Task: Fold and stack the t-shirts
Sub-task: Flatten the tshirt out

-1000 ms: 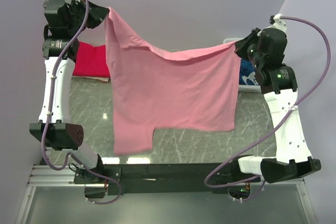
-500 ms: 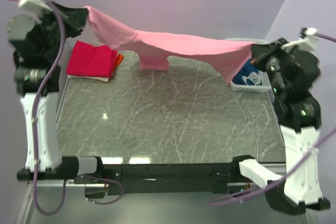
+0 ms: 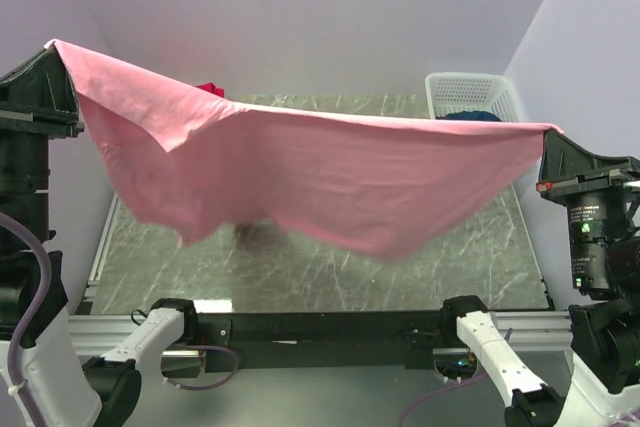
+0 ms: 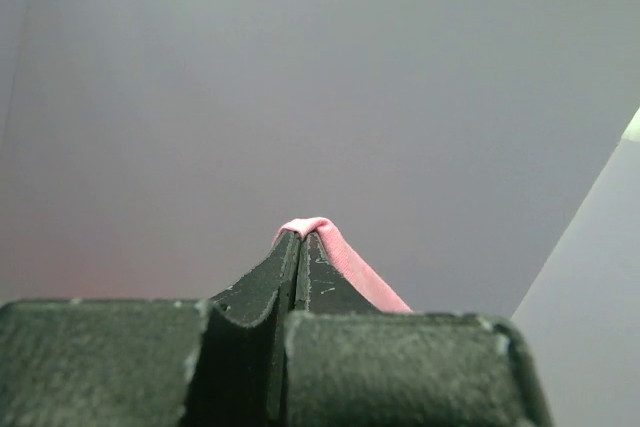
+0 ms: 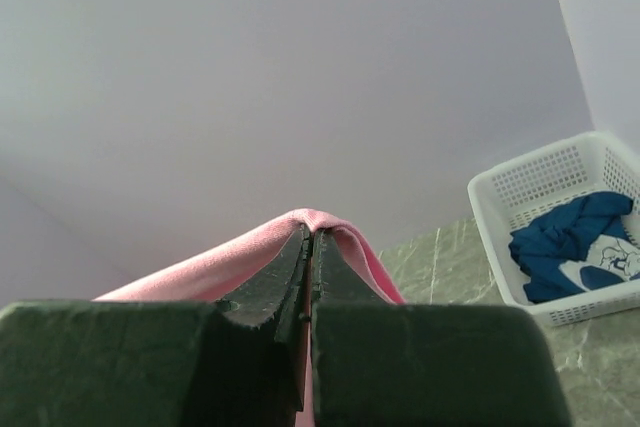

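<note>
A light pink t-shirt [image 3: 320, 177] hangs stretched wide in the air between both arms, high above the marble table [image 3: 330, 277]. My left gripper [image 3: 52, 50] is shut on its left corner; the pink hem [image 4: 345, 262] wraps over the tips of that gripper [image 4: 300, 237]. My right gripper [image 3: 552, 132] is shut on the right corner, pink cloth [image 5: 200, 272] draped over its tips [image 5: 310, 234]. A bit of the magenta-red t-shirt [image 3: 209, 89] peeks over the pink cloth at the back left. A dark blue t-shirt [image 5: 570, 247] with white print lies in the basket.
The white mesh basket [image 3: 440, 92] stands at the back right corner of the table; it also shows in the right wrist view as the basket [image 5: 520, 182]. Lilac walls close in the back and both sides. The black rail [image 3: 320, 325] with the arm bases runs along the near edge.
Both arms have swung up and toward the camera, carrying the pink t-shirt from a hanging drape to a wide, nearly level spread that now hides the stack at the back left.
</note>
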Tool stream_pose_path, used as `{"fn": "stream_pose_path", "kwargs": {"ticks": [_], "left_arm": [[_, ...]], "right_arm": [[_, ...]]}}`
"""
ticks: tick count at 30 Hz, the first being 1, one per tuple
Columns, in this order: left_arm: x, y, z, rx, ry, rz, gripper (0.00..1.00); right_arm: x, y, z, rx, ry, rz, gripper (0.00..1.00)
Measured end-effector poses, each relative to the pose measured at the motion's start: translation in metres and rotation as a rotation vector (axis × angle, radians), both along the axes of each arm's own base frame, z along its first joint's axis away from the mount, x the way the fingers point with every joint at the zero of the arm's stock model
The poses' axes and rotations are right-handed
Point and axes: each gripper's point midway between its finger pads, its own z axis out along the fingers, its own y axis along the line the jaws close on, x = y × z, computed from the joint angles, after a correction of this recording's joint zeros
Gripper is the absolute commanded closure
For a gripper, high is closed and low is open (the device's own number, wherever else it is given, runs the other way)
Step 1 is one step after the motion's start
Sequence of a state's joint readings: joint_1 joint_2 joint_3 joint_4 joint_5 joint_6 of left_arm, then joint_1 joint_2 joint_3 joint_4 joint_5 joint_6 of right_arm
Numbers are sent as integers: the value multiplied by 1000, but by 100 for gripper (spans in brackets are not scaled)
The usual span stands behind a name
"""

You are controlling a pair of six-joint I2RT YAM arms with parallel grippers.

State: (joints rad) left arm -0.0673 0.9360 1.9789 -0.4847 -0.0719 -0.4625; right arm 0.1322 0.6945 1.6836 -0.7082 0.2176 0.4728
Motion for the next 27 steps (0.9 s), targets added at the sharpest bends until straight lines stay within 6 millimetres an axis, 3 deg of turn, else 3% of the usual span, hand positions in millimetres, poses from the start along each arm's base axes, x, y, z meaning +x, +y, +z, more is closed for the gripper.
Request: {"fn": "stream_pose_path", "kwargs": {"ticks": [4, 8, 11, 14, 18, 20, 21, 22, 25, 27], "left_arm": [[8, -10, -3, 43, 1, -42, 99], [42, -30, -15, 74, 41, -136, 99], [87, -47, -36, 80, 116, -215, 99], [152, -62, -72, 80, 236, -282, 99], [265, -83, -163, 75, 478, -368, 100], [329, -95, -231, 63, 637, -418, 84], [351, -99, -262, 58, 698, -433, 63], [376, -103, -303, 43, 787, -452, 52], [420, -109, -419, -11, 1028, -470, 24], [425, -110, -470, -38, 1145, -471, 22]], "right_arm": [[0, -2, -6, 3, 20, -9, 100], [14, -4, -25, 12, 75, -30, 100], [34, -6, -52, 16, 147, -61, 100], [63, -9, -86, 6, 237, -98, 100], [124, -8, -149, -28, 404, -141, 100], [158, -5, -189, -50, 504, -153, 100], [172, -5, -209, -60, 557, -157, 96], [188, -3, -228, -70, 605, -157, 87], [232, 2, -296, -96, 787, -134, 54], [248, 6, -333, -112, 894, -105, 48]]}}
